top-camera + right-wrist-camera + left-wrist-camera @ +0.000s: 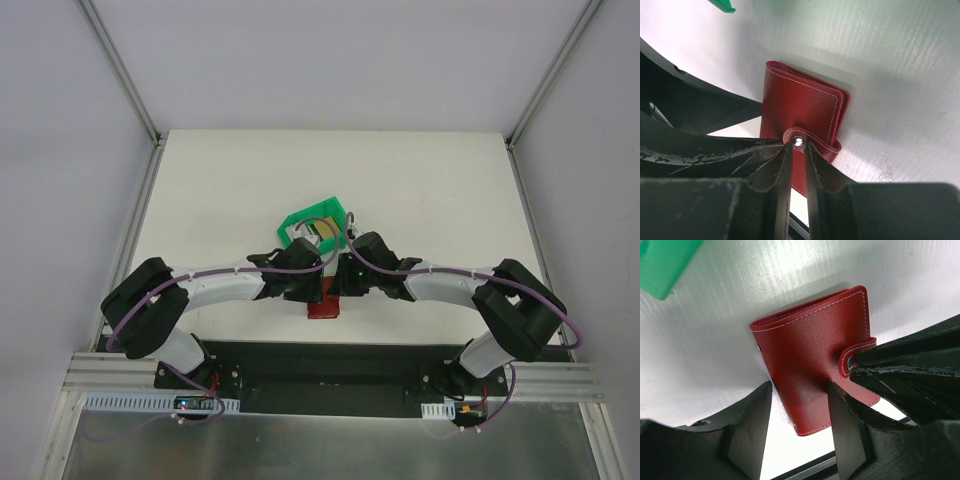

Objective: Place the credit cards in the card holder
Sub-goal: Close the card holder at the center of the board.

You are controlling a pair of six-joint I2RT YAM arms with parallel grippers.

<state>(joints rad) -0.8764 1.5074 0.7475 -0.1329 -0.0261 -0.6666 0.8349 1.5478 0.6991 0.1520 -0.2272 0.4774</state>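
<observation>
1. Red, stitched, leather-like card holder (810, 360) lies folded shut on the white table (200, 200), at the centre of both wrist views and just below centre in the top view.
2. Left gripper (800, 385) stands about half open, one finger beside the holder's side edge and the other over its face, and it isn't clamped on it.
3. Right gripper (799, 146) is almost closed and nips the snap tab (820, 140) in the middle of its own view.
4. Credit cards (321, 232) sit in the green bin (295, 218), just above the grippers in the top view.
5. Judging by its look, the holder is light, soft and springy, with a smooth cover likely to slide, so it is best steadied by its edges while the tab is peeled. The cards look thin, stiff and slick, so take them by an edge.
</observation>
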